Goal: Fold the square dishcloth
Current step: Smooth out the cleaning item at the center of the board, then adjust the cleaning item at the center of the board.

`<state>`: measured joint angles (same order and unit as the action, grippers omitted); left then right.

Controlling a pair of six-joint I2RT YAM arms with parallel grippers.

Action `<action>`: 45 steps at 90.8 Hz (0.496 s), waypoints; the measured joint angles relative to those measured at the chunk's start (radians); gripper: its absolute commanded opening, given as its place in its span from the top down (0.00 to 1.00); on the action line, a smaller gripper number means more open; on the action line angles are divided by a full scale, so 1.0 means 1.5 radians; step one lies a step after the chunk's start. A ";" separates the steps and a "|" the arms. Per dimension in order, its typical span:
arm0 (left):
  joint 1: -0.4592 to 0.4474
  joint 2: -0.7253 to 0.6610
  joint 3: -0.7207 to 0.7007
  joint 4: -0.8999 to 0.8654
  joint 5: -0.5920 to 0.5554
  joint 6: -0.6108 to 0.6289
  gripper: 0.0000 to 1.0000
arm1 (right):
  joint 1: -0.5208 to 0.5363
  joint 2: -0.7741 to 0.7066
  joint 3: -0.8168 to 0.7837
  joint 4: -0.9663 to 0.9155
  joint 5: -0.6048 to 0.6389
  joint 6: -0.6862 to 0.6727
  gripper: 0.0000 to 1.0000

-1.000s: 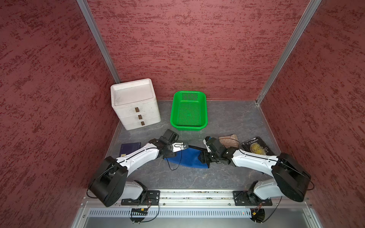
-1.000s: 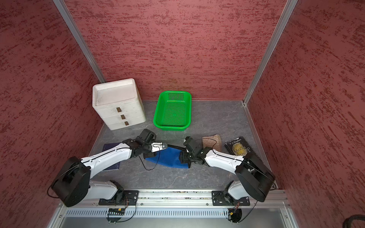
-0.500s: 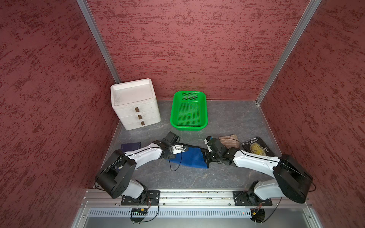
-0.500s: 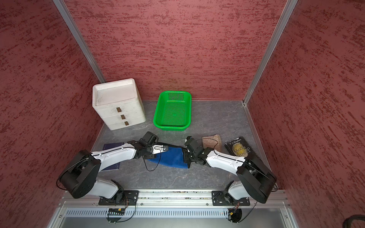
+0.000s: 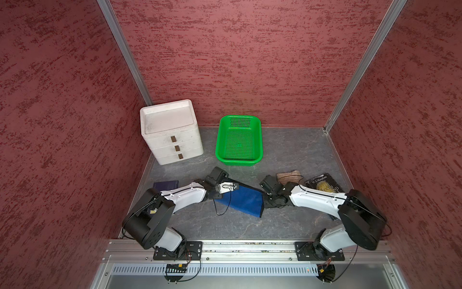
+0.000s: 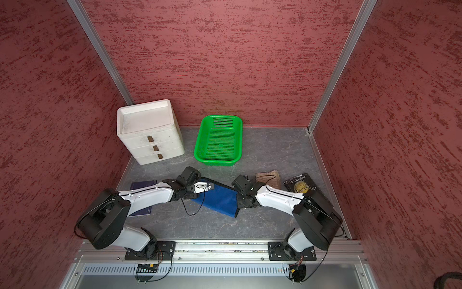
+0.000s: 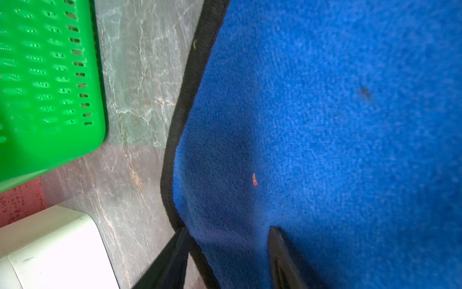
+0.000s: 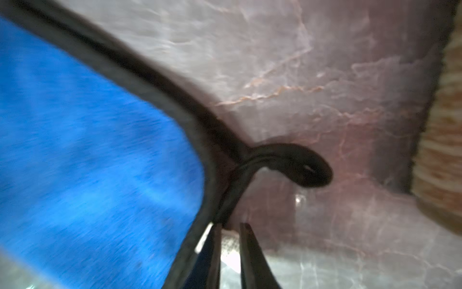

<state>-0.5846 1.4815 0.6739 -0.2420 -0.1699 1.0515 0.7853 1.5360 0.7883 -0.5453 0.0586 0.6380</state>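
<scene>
on the grey table [image 5: 287, 155] between both arms: the blue dishcloth [image 5: 242, 200], near the green basket [image 5: 238, 162] but not in it. inside the basket, just its bare perforated floor. beside it, a white drawer unit [image 5: 172, 147], three drawers shut. left gripper [image 7: 228, 229] open, astride the cloth's black hem. right gripper [image 8: 231, 224] at a corner, fingers nearly together; blurred, impossible to tell any grip.

Dishcloth [image 8: 87, 150] blurred in right wrist view; notebook [image 5: 165, 185] partly under left arm [image 5: 185, 196]
</scene>
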 measured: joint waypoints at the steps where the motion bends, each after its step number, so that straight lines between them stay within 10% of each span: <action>1: 0.000 -0.001 -0.001 0.001 0.000 0.000 0.44 | 0.000 0.001 0.003 -0.002 0.003 0.000 0.77; 27: 0.002 -0.122 0.008 -0.094 0.049 -0.021 0.39 | 0.000 -0.196 0.017 -0.023 -0.008 -0.012 0.72; 45: 0.024 -0.198 0.043 -0.160 0.092 -0.038 0.40 | 0.000 -0.074 0.056 0.034 -0.093 -0.033 0.87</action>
<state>-0.5491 1.1851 0.7387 -0.4816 -0.0319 0.9943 0.7849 1.4250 0.8722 -0.4942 -0.0803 0.5888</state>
